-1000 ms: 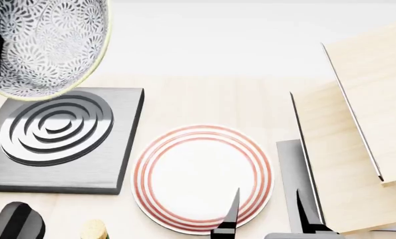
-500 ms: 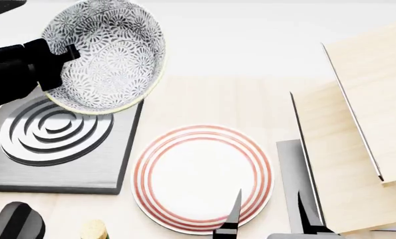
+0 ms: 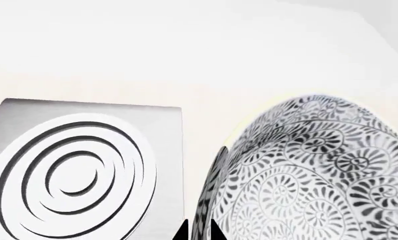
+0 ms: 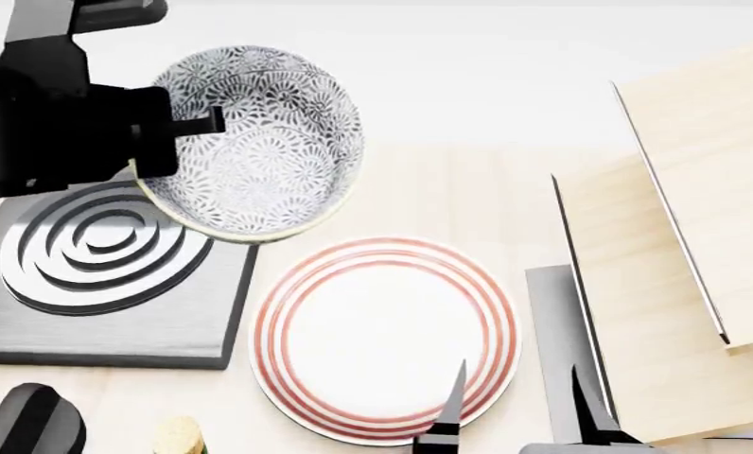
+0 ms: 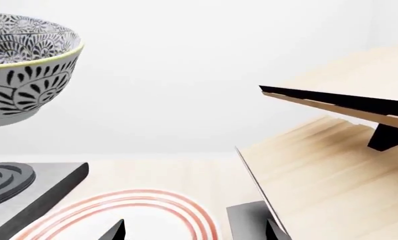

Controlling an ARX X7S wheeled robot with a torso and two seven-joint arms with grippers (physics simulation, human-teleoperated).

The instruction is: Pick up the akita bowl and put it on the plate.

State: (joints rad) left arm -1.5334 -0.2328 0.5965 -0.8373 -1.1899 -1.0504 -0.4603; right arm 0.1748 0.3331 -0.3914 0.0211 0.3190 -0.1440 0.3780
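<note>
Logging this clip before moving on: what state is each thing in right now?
bowl: lifted off the table, held at its rim by the left gripper, nearly upright, empty.
plate: flat on the table, nothing on it.
stove burner: flat on the table, bare; bowl hangs over its corner.
left gripper: shut on the bowl.
right gripper: open, holding nothing, low by the plate's near edge.

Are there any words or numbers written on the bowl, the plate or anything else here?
None can be read in any view.
The deep white bowl with the dark floral pattern has only flowers.
The flat white plate has only red rings.
The square grey stove burner has only grooved circles.
</note>
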